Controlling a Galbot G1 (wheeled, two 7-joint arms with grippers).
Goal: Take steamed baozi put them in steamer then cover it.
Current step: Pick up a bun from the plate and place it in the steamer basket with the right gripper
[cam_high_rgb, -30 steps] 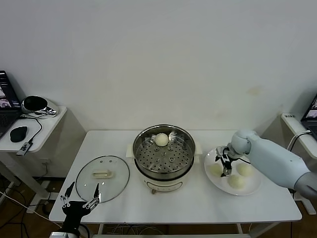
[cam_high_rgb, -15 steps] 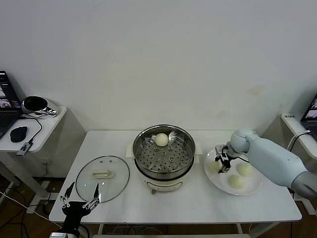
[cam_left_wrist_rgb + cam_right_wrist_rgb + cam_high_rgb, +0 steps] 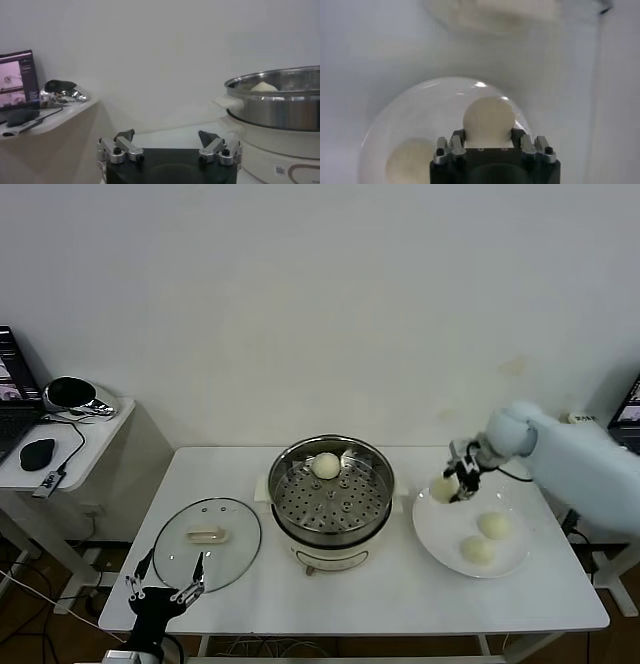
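One idle arm sits nearest: the left end effector (image 3: 160, 592) hangs just off the front left edge of the white rectangular counter (image 3: 350, 599), its fingers (image 3: 121, 147) spread wide with nothing between them. Just beyond it, the round clear glass cover with a metal rim and cream rectangular handle (image 3: 207, 542) lies flat on the counter's left side. At the middle stands the round shiny steel steamer with a perforated bottom on a cream-white pot base (image 3: 331, 500); one small smooth cream-white steamed baozi (image 3: 326, 466) rests inside it near the far wall. To the right of the steamer lies a flat round white plate (image 3: 442, 529), with two more cream-white buns (image 3: 477, 550) (image 3: 494, 525) near its right side, close together. Above the plate's far left edge, the right end effector (image 3: 455, 483) is clamped on a fourth cream-white bun (image 3: 443, 487), lifted clear of the plate; in the right wrist view this bun (image 3: 488, 119) sits gripped between the closed fingers (image 3: 456, 143). Off to the far left, a small white side table (image 3: 60, 442) carries a black mouse (image 3: 37, 452) and a shiny headset-like object (image 3: 72, 395)
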